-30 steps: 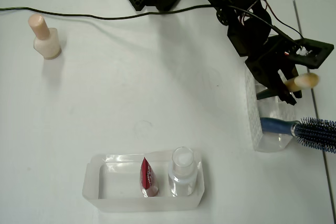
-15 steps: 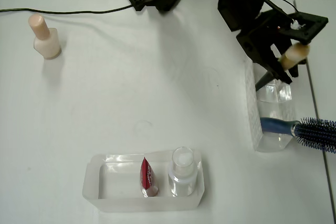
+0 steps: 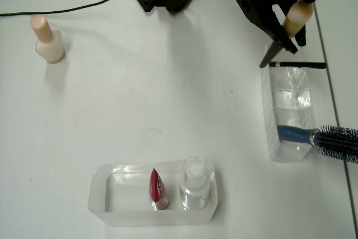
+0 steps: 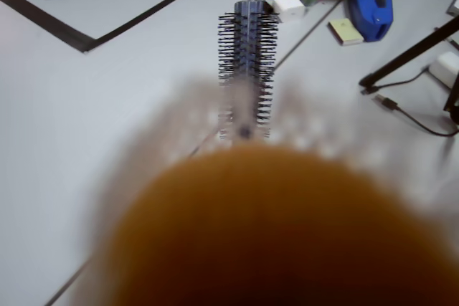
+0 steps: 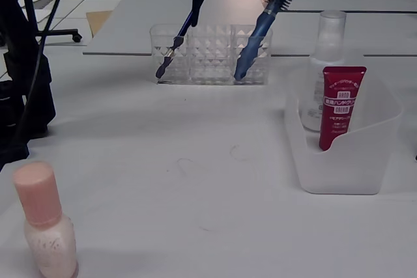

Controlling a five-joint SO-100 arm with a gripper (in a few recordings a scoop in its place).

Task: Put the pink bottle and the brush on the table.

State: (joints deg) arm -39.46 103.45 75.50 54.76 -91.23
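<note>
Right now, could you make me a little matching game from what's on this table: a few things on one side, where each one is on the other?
Things:
1. pink bottle
2. brush
3. blue hairbrush
4. red tube

Places:
A. leaning in the clear divided organizer
B. held up in the gripper
C. standing on the bare table
D. in the frosted tray beside a clear bottle

Pairs: 1-C, 2-B, 3-A, 4-D
</note>
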